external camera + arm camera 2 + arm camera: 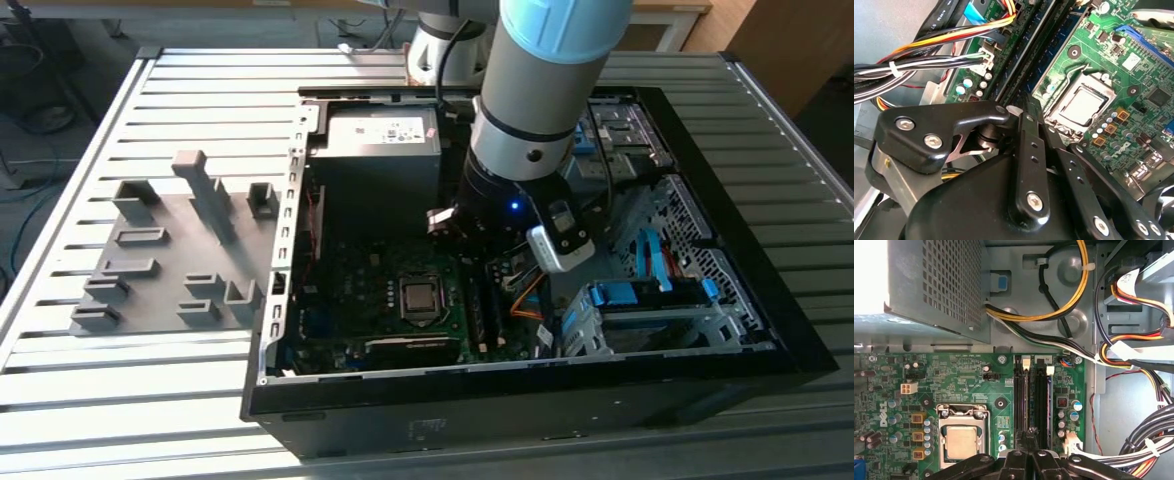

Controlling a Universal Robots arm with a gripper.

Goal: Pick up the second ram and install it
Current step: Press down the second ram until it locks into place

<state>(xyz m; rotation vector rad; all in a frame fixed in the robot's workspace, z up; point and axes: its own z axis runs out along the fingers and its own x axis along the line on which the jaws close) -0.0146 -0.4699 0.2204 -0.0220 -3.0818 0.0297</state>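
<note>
While the arm hangs deep inside the open computer case (747, 330), the gripper (1029, 452) sits low over the motherboard (964, 380). Its jaws are drawn together, and I can see no stick clamped between them. In the exterior view the gripper (514, 235) is at about one o'clock from the CPU socket (418, 297). The memory slots (481, 312) lie at three o'clock from that socket. The grey slotted tray (160, 270), out at nine o'clock from the case, shows no stick.

Just ahead of the fingertips (1016, 456), a thin dark board stands edge-on in the slot nearer the socket. I take that for the second ram (1022, 400), though I can't tell whether it is fully seated.

As for handling, my judgement is that it's light, stiff and thin, with fragile chips and contacts. It is best pinched flat across its faces or pressed along its top edge, kept square to the slot.
</note>
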